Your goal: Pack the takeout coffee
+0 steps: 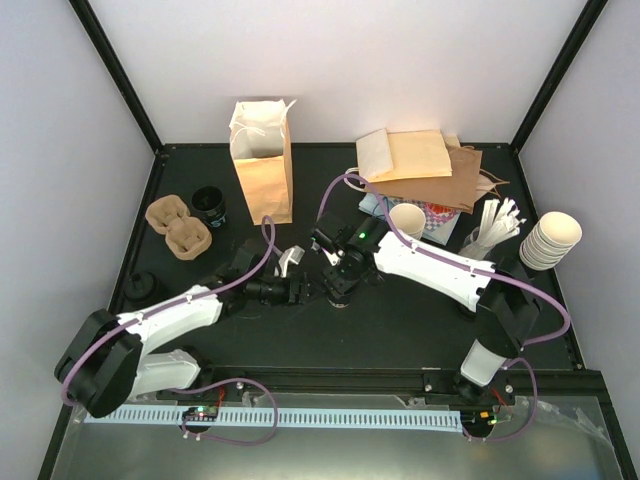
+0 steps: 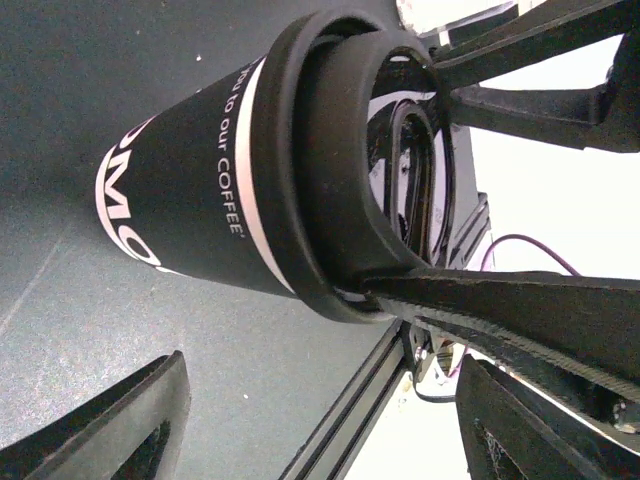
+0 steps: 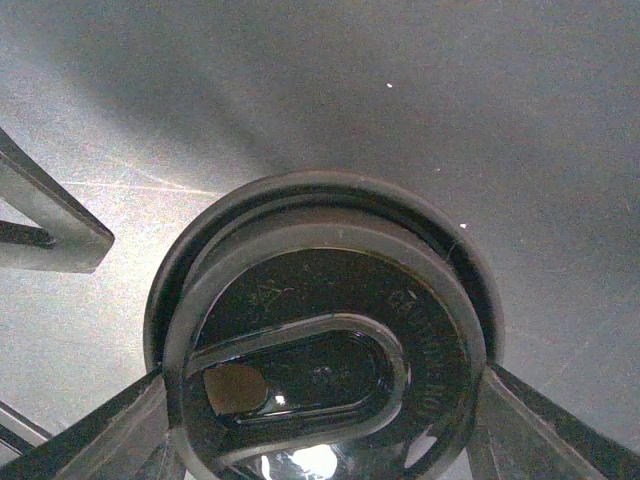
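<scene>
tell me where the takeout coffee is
The takeout coffee stands mid-table, in front of the brown paper bag, between both arms' tips in the top view; the right pincer grips its lid.

Black table (image 1: 300,335) — on it an upright brown paper bag (image 1: 265,170), a pulp cup tray (image 1: 180,228), a black cup (image 1: 211,206), flat paper bags (image 1: 430,160), stacked cream cups (image 1: 552,240) and, mid-table, the takeout coffee (image 2: 200,190).

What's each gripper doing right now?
Left gripper: open, fingers clear of the coffee cup.
Right gripper: closed on the coffee cup, gripping its black lid by the rim.
</scene>
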Motion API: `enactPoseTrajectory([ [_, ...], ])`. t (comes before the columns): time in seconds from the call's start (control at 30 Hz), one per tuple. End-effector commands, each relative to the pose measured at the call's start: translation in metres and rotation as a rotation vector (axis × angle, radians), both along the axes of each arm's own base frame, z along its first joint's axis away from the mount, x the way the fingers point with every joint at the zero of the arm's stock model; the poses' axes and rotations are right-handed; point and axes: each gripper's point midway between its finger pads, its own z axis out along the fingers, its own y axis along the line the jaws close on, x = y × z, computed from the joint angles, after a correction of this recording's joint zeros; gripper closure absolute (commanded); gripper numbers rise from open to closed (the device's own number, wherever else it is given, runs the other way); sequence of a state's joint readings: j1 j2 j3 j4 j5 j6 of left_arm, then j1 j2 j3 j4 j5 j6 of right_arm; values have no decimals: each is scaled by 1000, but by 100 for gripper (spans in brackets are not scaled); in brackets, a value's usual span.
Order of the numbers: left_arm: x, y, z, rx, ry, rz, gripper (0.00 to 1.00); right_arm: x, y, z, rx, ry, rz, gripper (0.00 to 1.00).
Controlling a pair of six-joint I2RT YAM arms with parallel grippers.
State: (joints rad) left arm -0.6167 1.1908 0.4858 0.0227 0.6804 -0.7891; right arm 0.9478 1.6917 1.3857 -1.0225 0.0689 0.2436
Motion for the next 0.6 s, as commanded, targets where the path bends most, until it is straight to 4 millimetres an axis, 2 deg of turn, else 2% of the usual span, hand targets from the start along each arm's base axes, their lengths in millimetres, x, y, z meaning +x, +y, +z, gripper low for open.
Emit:
enactPoseTrajectory([
  [0.0,13,-1,18,-25,-38,21,24,-11,-6,-34,-61,67,22,34],
  [0.33,46,17,23,-102,-18,157,28,-12,-4,-35,-51,70,42,34],
  [0.57,52,2,19,-129,14,82,25,-12,-2,-34,-47,66,47,34],
])
